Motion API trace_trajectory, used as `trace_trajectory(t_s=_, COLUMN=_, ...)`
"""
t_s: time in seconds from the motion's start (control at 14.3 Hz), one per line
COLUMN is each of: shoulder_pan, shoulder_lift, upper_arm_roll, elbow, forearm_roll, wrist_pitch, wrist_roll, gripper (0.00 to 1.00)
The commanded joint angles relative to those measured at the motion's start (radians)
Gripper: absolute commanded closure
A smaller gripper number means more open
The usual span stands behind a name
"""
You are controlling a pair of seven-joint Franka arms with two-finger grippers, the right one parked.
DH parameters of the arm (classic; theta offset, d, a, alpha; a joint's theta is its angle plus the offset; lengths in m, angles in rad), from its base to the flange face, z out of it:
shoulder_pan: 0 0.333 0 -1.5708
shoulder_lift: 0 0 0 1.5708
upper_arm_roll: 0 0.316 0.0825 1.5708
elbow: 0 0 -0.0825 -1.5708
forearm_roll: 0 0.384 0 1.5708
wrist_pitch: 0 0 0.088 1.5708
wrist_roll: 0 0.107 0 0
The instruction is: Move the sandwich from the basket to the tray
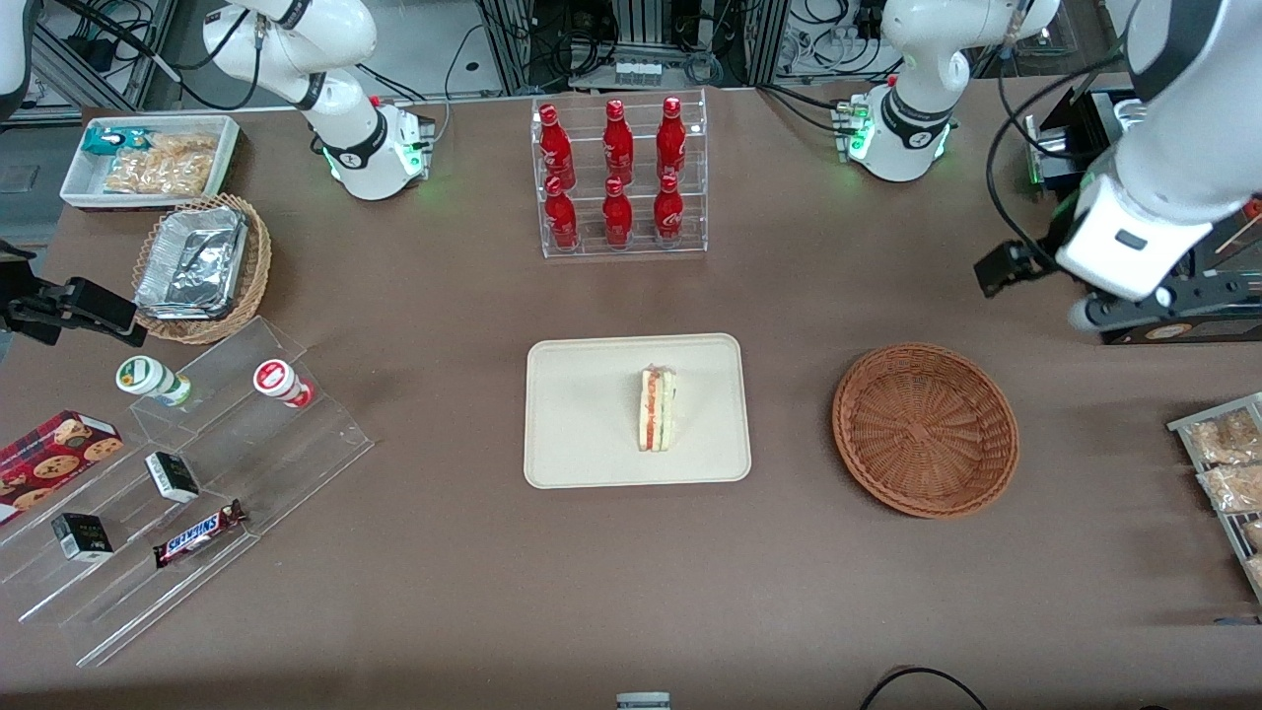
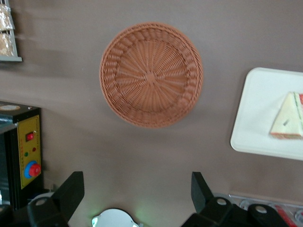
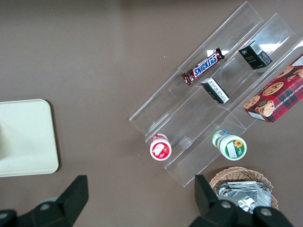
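Note:
The sandwich [image 1: 656,409], a pale triangular wedge with red and green layers, lies on the cream-beige tray [image 1: 592,434] in the middle of the table. It also shows in the left wrist view [image 2: 288,118] on the tray [image 2: 258,123]. The reddish-brown wicker basket [image 1: 925,429] stands empty beside the tray, toward the working arm's end; it also shows in the left wrist view [image 2: 150,74]. My left gripper [image 2: 136,189] is open and empty, raised high above the table [image 1: 1094,314], farther from the front camera than the basket.
A clear rack of red bottles [image 1: 619,177] stands farther back than the tray. Bagged snacks on a rack [image 1: 1227,463] and a control box [image 2: 28,151] lie at the working arm's end. Acrylic steps with snacks [image 1: 197,473], a tan basket of foil trays [image 1: 202,266] and a white bin [image 1: 148,163] lie toward the parked arm's end.

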Motion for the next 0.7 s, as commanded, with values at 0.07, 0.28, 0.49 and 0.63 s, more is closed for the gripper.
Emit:
trace_trajectory(t_s=0.07, shoulder_pan=0.030, shoulder_lift=-0.055, upper_arm_roll=-0.007, elbow=-0.062, forearm_roll=-0.030, wrist_pitch=0.017, wrist_roll=0.025, gripper=0.00)
trace_trajectory(t_s=0.28, shoulder_pan=0.031, shoulder_lift=-0.058, upper_arm_roll=-0.007, elbow=-0.062, forearm_roll=-0.027, wrist_pitch=0.019, wrist_roll=0.071, gripper=0.00)
trace_trajectory(t_s=0.49, shoulder_pan=0.031, shoulder_lift=-0.063, upper_arm_roll=-0.007, elbow=-0.062, forearm_roll=-0.028, wrist_pitch=0.019, wrist_roll=0.143, gripper=0.00)
trace_trajectory(t_s=0.63, shoulder_pan=0.031, shoulder_lift=-0.061, upper_arm_roll=-0.007, elbow=-0.064, forearm_roll=-0.030, wrist_pitch=0.019, wrist_roll=0.146, gripper=0.00)
